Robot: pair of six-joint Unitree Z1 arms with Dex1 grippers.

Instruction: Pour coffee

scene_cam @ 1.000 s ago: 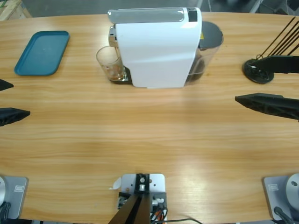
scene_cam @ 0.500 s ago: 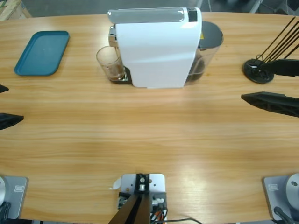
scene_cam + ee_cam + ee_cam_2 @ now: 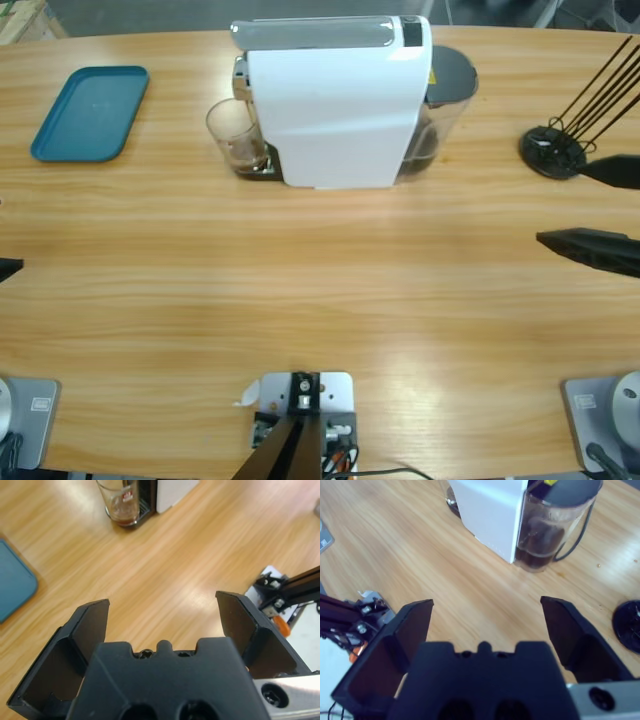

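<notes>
Gaping wide with nothing between its jaws, the left gripper (image 3: 162,617) hangs over bare table (image 3: 320,290); in the high view only a black tip shows at the left edge. The right gripper (image 3: 487,615) is spread just as wide and holds nothing, its two black jaws entering the high view from the right edge (image 3: 600,210).

The coffee (image 3: 124,516) is a shallow dark-brown layer in the bottom of a clear glass (image 3: 234,135). The glass stands upright on the drip tray at the left end of the white machine (image 3: 335,105), well apart from both grippers. A red mark shows on the glass wall in the left wrist view, too small to read.

The machine hides part of the glass in the high view and nearly all of it in the right wrist view. At the right end of the machine, a clear tank (image 3: 552,525) with a dark lid shows dark at its base. A teal tray (image 3: 90,112) lies at far left, and a black stand (image 3: 553,152) with thin rods is cut off at the right.
</notes>
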